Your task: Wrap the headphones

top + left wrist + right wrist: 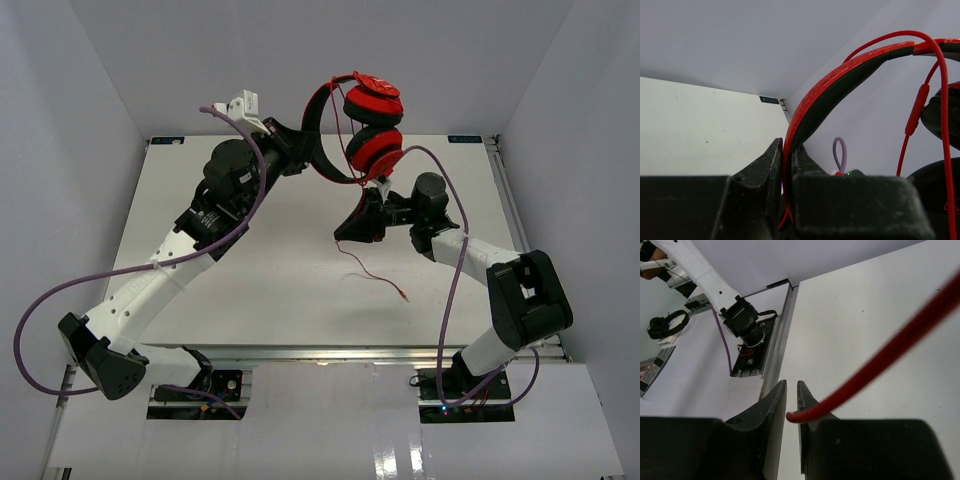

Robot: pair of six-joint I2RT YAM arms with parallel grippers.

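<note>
Well, the headphones (pixel 365 120) are up in the air above the middle of the table's far edge, with nothing of them but the wire reaching the table (pixel 250 290). The left gripper (pixel 788 150) has its two fingers squeezed tight on the headband (pixel 840 85). In the left wrist view the black-and-red arc rises out of that pinch and sweeps away to the right. From above, the two red cups (pixel 373 148) hang stacked together at the far end of that arc, on the right arm's side.

Over to the right gripper (pixel 792 390): its jaws are drawn in to a narrow slit, and the cord (pixel 890 355) runs straight down into it, but it isn't nipped there yet. In the overhead view that gripper sits just on the near side of the cups and below them. The spare length of cord trails out of it onto the table, heading toward the near right corner and ending in the plug (pixel 403 297).

So here's what the next move hangs on. The cups and band lie beyond and above the right gripper, toward the far edge. The band's long curve runs left to right between the two arms. The cord is a short span from cups to jaws, with a slack tail below.

My read is that the right arm, already at the wire, is the one to carry it around the band while the left holds steady. The risk is the thin cord slipping through those jaws.
</note>
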